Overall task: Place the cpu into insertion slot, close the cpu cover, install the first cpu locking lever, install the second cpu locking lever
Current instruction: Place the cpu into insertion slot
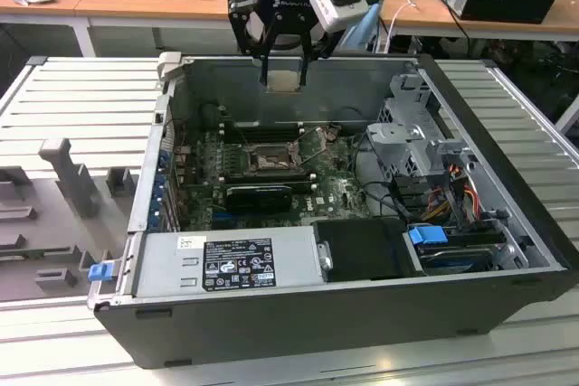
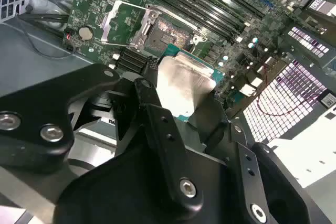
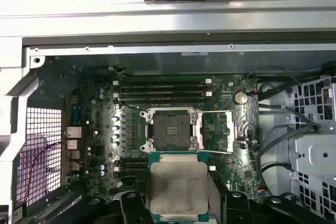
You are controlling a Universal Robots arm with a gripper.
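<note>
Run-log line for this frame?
tool: shut on cpu | cpu: held over computer case, not seated | insertion slot: empty | cpu cover: open

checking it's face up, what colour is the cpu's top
The cpu top is silvery grey, green-edged; best in the first wrist view.

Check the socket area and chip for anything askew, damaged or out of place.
Nothing looks damaged or askew. The slot sits empty with its cover swung open beside it, and the gripper holds the cpu above the board. One oddity: the cpu's metal face looks smudged with dark patches.
</note>
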